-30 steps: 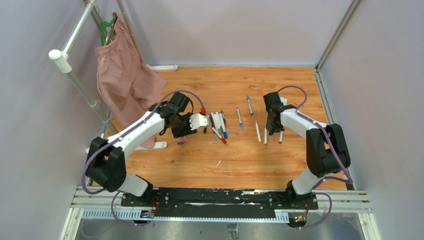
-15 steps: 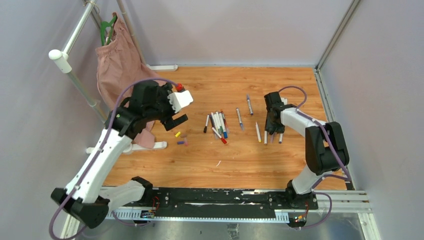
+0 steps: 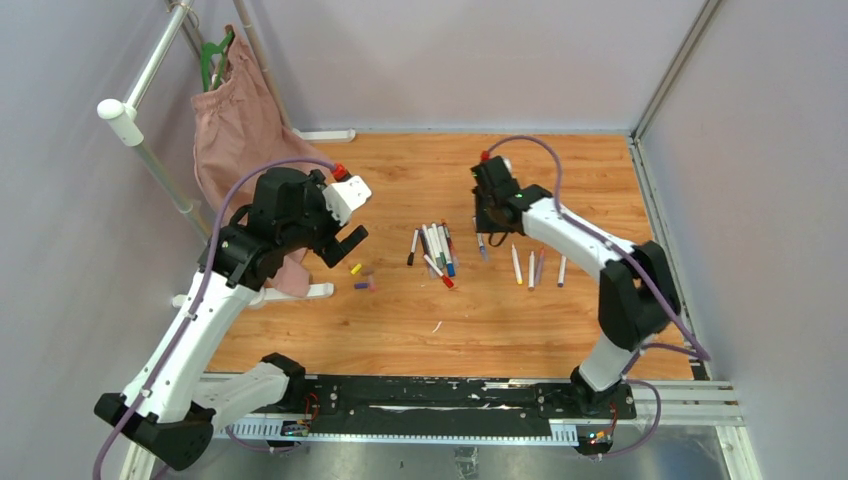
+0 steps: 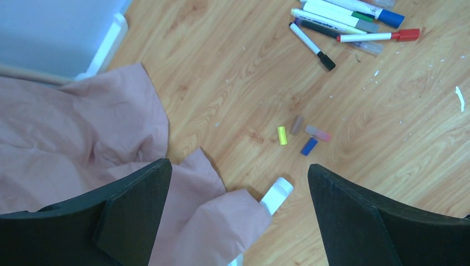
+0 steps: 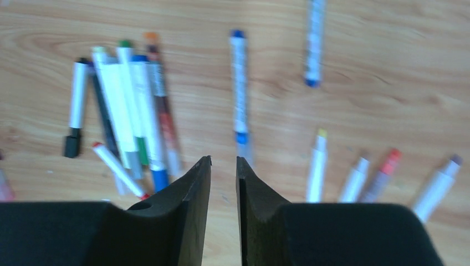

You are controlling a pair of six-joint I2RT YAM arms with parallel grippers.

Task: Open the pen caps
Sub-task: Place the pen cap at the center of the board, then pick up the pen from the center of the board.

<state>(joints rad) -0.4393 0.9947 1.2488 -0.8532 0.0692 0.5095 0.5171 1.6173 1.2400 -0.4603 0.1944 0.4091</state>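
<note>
Pink cloth (image 3: 245, 150) on a green hanger (image 3: 213, 55), hung from a white pole rack (image 3: 150, 75) at left — hem spills onto the wooden table (image 3: 560, 320); white scrap (image 3: 437, 326) near table middle; grey walls around.

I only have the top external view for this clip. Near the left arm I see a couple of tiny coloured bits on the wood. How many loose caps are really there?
Observer: The left wrist view shows four: a yellow cap, a brownish cap, a pink cap and a blue cap, close together on the table.
Operator: Is the left gripper holding anything?
Observer: No. The left gripper is wide open, with nothing between its fingers.
Operator: And the right one?
Observer: The right gripper has its jaws nearly together, with only a thin gap, and nothing is held in it.
</note>
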